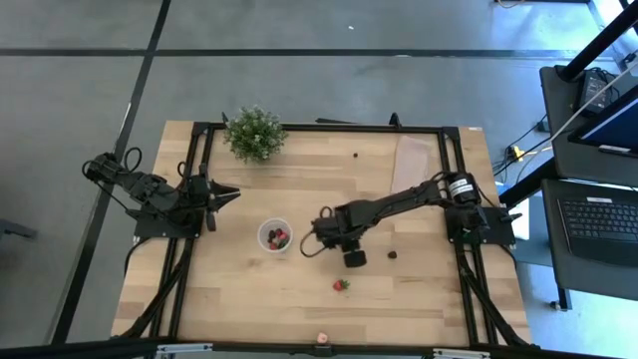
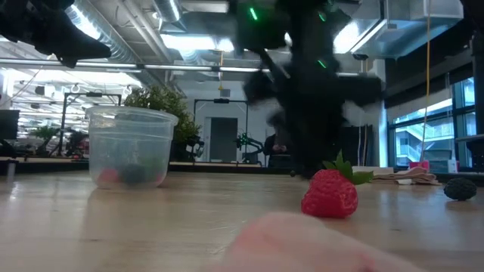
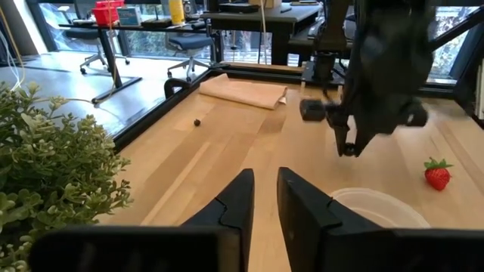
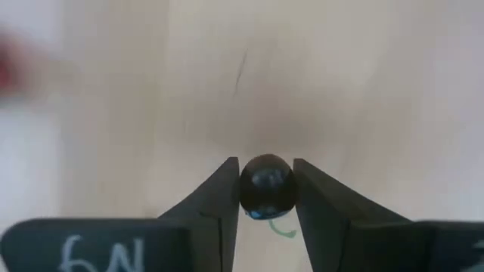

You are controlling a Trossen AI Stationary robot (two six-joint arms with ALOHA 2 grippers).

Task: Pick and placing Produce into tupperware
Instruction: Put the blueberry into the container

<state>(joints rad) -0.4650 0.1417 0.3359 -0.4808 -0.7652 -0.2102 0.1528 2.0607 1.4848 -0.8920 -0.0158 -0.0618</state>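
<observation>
Pale wood-grain tabletop (image 1: 249, 289) carries a bushy potted plant (image 1: 254, 133) and the round translucent tupperware (image 1: 275, 235), fruit inside. Just beside it, the right gripper (image 4: 265, 185) pinches a glossy dark berry (image 4: 266, 183), seen only at its wrist. Left gripper (image 3: 261, 198) waits, fingers nearly closed. A bumpy strawberry (image 2: 330, 193) lies apart

Overhead, table-level and two wrist cameras share the table (image 1: 239, 289).

From table level I see the tupperware (image 2: 131, 146) holding red and dark fruit, a strawberry (image 2: 330, 193) nearer, a dark berry (image 2: 460, 188) far right, blurred arm (image 2: 314, 91) behind.
</observation>
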